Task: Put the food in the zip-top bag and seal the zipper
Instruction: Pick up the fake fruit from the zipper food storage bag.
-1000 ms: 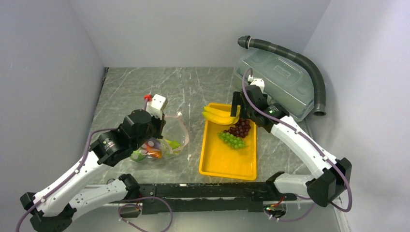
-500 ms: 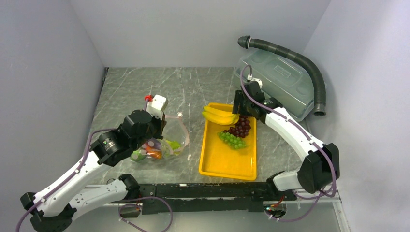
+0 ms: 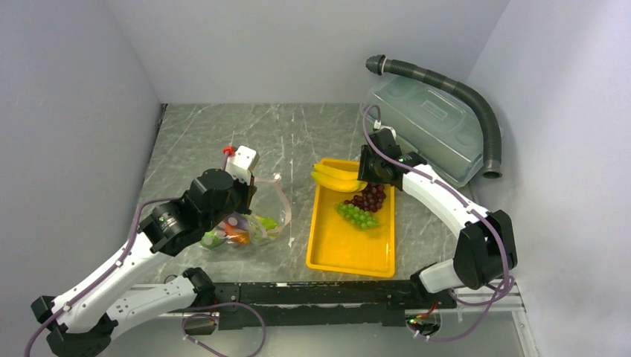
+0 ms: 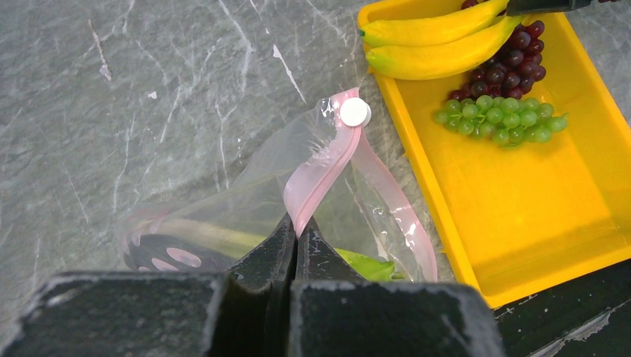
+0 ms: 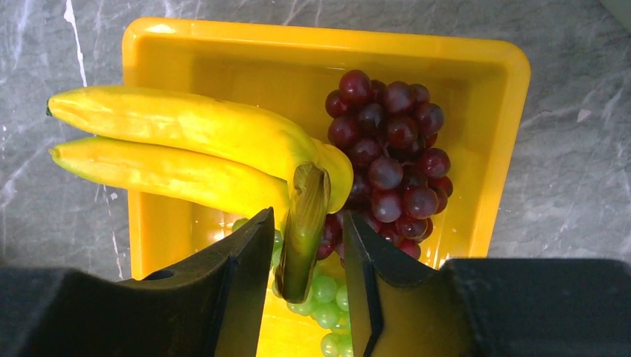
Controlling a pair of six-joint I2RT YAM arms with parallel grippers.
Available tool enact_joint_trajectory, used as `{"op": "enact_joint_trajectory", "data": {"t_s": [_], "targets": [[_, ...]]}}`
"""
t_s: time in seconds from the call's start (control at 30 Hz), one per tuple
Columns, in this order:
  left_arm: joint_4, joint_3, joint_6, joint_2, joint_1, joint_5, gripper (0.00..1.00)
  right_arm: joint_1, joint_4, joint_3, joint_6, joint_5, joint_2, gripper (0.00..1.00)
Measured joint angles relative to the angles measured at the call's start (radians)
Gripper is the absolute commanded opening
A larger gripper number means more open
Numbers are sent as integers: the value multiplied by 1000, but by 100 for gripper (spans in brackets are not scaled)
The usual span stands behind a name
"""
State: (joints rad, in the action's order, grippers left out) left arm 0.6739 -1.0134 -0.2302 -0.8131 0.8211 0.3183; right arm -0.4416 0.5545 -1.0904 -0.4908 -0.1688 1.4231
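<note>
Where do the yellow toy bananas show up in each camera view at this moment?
Top external: yellow toy bananas lie across the far end of the yellow plastic tray, centre of picture.
Left wrist: bananas at the top edge, right of centre, on the tray.
Right wrist: bananas left of centre, tips pointing left.
Shared landmark: the yellow tray, dark red grapes beside the bananas.

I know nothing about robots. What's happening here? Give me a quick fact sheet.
Left pincer: shut on the pale pink zipper strip of the clear plastic bag
Right pincer: open, straddling the stem of the yellow toy bananas
Yellow tray: holds bananas, dark red grapes, green grapes
Bag: mouth open, some toy food inside
</note>
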Motion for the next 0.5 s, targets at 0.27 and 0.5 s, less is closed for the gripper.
{"op": "enact_joint_trajectory", "data": {"t_s": [0.27,0.5], "targets": [[0,0,0,0,-3,0,0,2,-7,4,5,-3,2,0],[0,0,0,0,-3,0,0,2,-3,4,12,-4,-23,0]]}}
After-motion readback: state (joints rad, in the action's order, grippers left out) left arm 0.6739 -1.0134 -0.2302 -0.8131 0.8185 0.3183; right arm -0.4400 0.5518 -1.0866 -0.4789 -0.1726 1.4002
